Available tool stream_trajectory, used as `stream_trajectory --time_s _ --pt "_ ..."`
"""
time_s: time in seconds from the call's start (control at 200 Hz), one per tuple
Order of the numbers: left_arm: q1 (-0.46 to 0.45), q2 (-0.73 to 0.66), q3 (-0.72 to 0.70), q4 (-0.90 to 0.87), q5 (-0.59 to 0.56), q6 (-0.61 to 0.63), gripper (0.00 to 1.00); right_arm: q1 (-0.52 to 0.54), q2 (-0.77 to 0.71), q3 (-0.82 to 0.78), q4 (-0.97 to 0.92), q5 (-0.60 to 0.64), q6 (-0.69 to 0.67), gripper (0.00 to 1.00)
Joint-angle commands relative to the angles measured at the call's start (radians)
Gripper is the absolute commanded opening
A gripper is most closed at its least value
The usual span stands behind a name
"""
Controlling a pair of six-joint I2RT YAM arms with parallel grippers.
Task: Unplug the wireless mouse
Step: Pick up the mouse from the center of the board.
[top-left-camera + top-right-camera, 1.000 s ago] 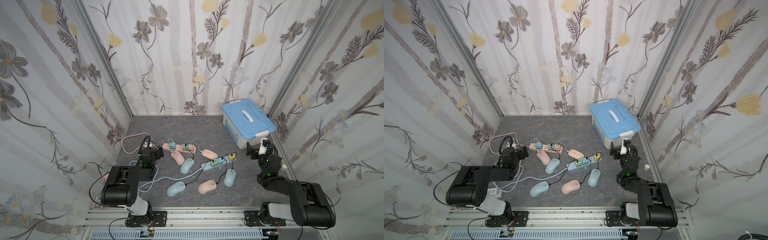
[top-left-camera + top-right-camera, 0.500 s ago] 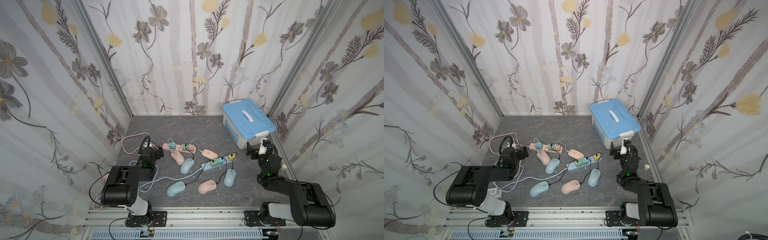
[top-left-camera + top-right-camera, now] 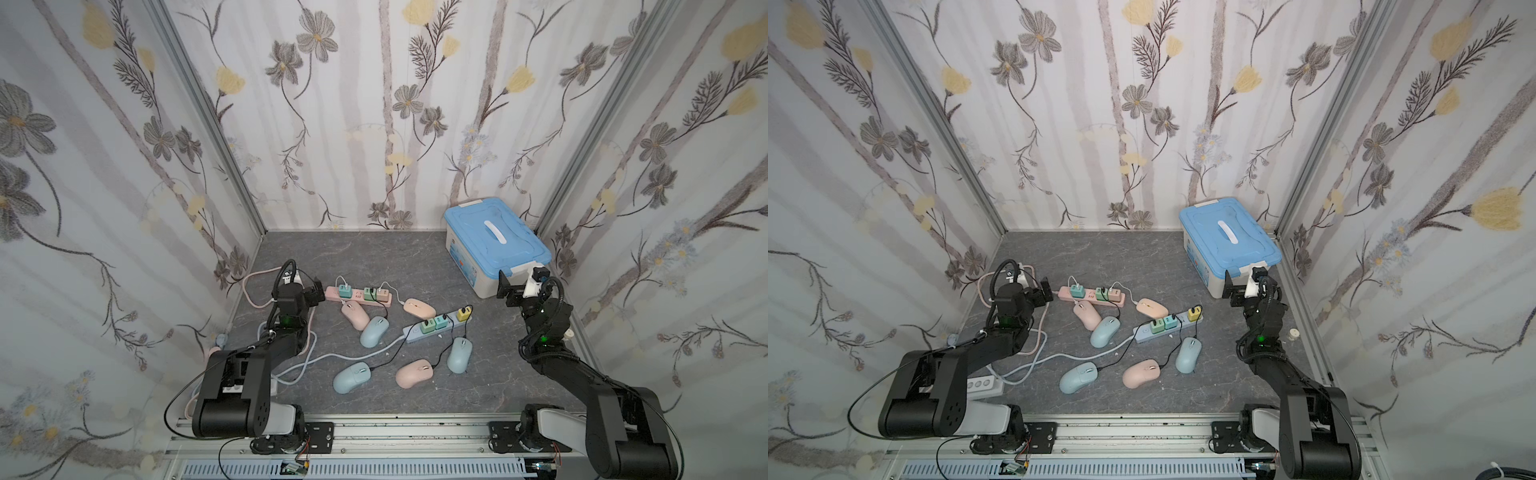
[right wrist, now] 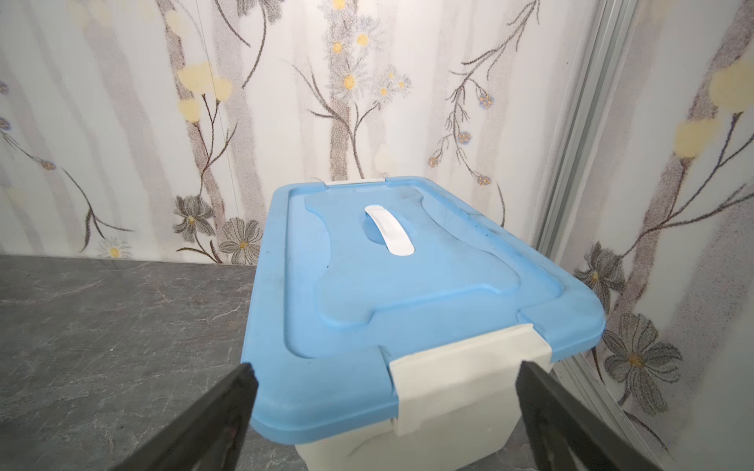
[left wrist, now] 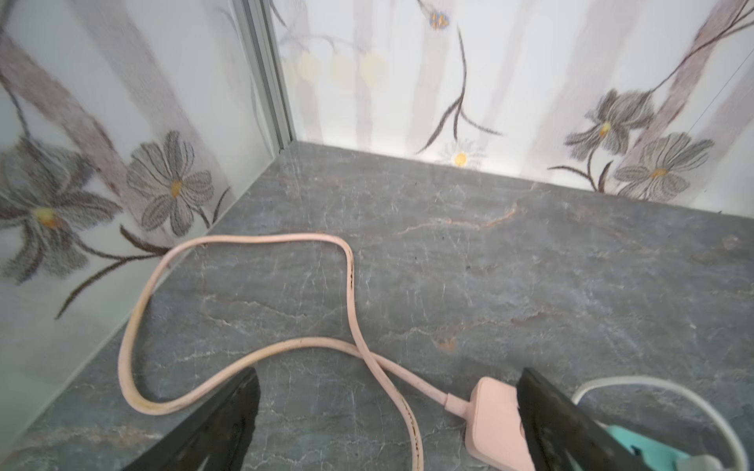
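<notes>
The left pincer point(image 5: 387, 371) and right pincer point(image 4: 385, 364) are held wide open, empty. The mice point(image 3: 354, 314) are laid mid-floor between them, light and slippery. The small stiff plug point(image 3: 367, 367) should be pinched, not the soft cord point(image 3: 388, 356).

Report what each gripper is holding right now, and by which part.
Nothing is held. The left gripper stands open above the cord end of the pink power strip. The right gripper stands open facing the blue-lidded box.

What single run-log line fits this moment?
left gripper open, empty | right gripper open, empty, facing box | mice untouched
</notes>
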Motion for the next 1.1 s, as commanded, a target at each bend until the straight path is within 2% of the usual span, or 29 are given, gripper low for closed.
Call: stream_trajectory --time_s 0.0,0.13,0.23,0.355,0.44,0.515,0.6,0.689,0.799,0.854,0.949,1.094 --pt "0.001 -0.090 0.005 -0.092 -0.055 -0.034 1.00 0.012 -0.057 0.017 -0.129 0.063 0.045 0.99" --pt "0.003 -0.175 0.049 -0.094 -0.141 -0.168 1.00 0.057 -0.131 0.059 -0.232 0.163 0.048 0.99" --pt "0.005 -0.178 0.186 -0.303 -0.230 -0.367 1.00 0.085 -0.154 0.114 -0.310 0.316 0.122 0.99" --pt "0.010 -0.203 0.292 -0.500 -0.205 -0.503 1.00 0.078 -0.168 0.180 -0.421 0.409 0.338 0.99" --pt "0.013 -0.268 0.272 -0.593 -0.292 -0.696 1.00 0.070 -0.194 0.224 -0.642 0.568 0.618 0.99" --pt "0.030 -0.321 0.199 -0.498 -0.244 -0.717 1.00 0.024 -0.205 0.204 -0.611 0.438 0.602 0.99" --pt "0.033 -0.372 0.154 -0.477 -0.206 -0.799 1.00 0.020 -0.209 0.192 -0.592 0.391 0.606 0.99" --pt "0.036 -0.381 0.196 -0.530 -0.136 -0.823 1.00 0.021 -0.210 0.193 -0.600 0.325 0.611 0.99" --pt "0.035 -0.363 0.270 -0.581 0.038 -0.809 1.00 0.037 -0.220 0.225 -0.671 0.246 0.594 0.99" --pt "0.032 -0.357 0.308 -0.617 0.109 -0.804 1.00 0.064 -0.225 0.243 -0.720 0.239 0.575 0.99" --pt "0.004 -0.360 0.373 -0.741 0.168 -0.817 1.00 0.133 -0.244 0.264 -0.791 0.248 0.540 0.99" --pt "-0.063 -0.391 0.397 -0.863 0.281 -0.810 0.99 0.233 -0.295 0.262 -0.844 0.209 0.508 0.99"
